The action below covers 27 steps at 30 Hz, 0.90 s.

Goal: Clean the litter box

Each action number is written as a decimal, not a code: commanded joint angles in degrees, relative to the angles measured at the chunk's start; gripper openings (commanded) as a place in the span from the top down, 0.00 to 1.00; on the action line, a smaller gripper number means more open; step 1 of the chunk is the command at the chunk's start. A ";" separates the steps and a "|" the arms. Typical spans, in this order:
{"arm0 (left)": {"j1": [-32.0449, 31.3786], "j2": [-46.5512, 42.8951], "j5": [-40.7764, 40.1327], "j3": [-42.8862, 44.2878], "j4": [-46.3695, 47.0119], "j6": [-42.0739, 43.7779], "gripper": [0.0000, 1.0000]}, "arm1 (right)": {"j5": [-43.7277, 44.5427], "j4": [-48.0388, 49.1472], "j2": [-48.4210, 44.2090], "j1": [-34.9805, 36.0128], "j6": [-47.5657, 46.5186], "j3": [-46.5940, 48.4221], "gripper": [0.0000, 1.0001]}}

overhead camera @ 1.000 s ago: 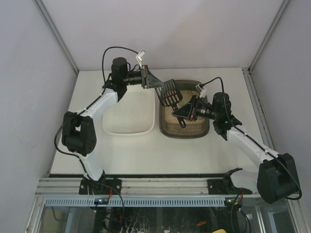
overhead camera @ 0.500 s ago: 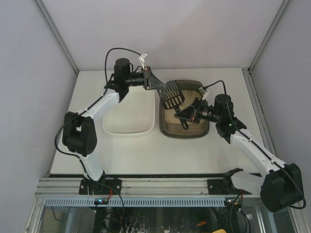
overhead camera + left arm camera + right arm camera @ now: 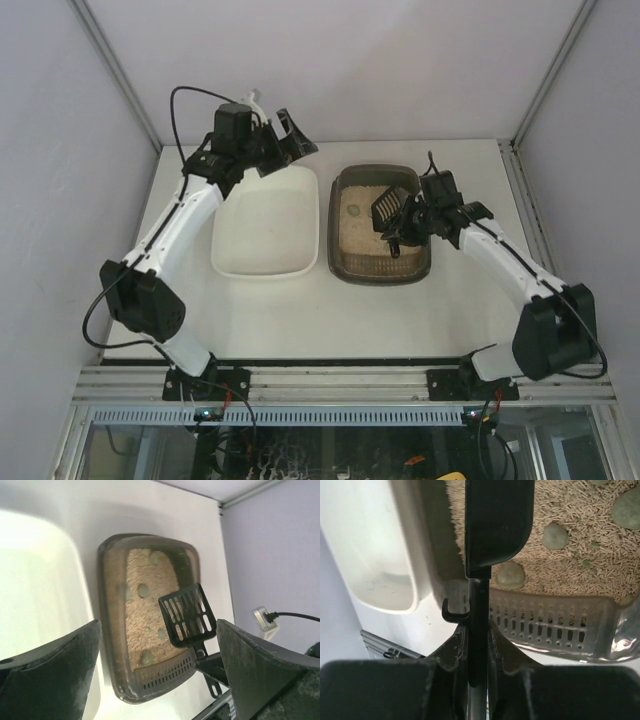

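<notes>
Several rounded greenish clumps (image 3: 143,590) dot the pellet-filled litter box (image 3: 107,610); right gripper (image 3: 479,650) pinches a slotted scoop (image 3: 187,615), left gripper (image 3: 157,627) spread.

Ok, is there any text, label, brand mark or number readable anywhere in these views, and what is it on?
None can be read.
The litter box, the scoop held in the right gripper and the white tray show no print, labels or numbers in any view.

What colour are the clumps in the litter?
Greyish-green clumps on beige litter; the right wrist view shows them best.
</notes>
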 commanded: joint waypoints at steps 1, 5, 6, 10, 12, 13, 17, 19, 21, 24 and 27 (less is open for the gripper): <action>-0.70 -5.32 -11.38 -10.63 0.20 -9.29 0.00 | 0.92 -3.66 8.02 -0.12 -4.93 6.82 1.00; -0.83 -5.53 -3.52 -23.33 11.83 -23.45 0.00 | 1.13 -3.68 14.50 0.39 -5.94 11.98 1.00; -1.19 -4.82 -2.53 -24.26 13.03 -25.42 0.00 | 1.68 -3.91 15.56 0.54 -6.07 12.93 1.00; -3.48 -0.13 -2.99 -19.14 9.77 -24.39 0.00 | 1.76 -3.46 18.33 0.69 -6.65 14.76 1.00; -3.76 1.92 -2.16 -17.18 9.35 -24.97 0.00 | 1.54 -3.42 19.50 0.69 -6.90 15.45 1.00; -3.93 2.94 -2.28 -16.25 8.96 -25.97 0.00 | 1.26 -3.37 20.18 0.75 -7.02 15.79 1.00; -4.30 6.62 -1.84 -12.53 7.38 -26.76 0.00 | 0.33 -3.34 22.48 0.79 -7.60 16.89 1.00; -4.46 7.90 -2.36 -11.64 7.23 -27.01 0.00 | -0.18 -3.29 23.51 0.89 -7.91 17.37 1.00; -4.84 8.90 -3.15 -10.84 7.22 -26.98 0.00 | -0.46 -3.35 24.51 0.92 -8.13 17.81 1.00; -5.57 10.20 -5.27 -9.60 6.88 -26.12 0.00 | -1.25 -3.25 26.13 1.03 -8.49 18.77 1.00; -6.43 12.06 -8.33 -7.77 5.27 -24.51 0.00 | -2.36 -4.19 28.01 1.23 -9.14 20.84 1.00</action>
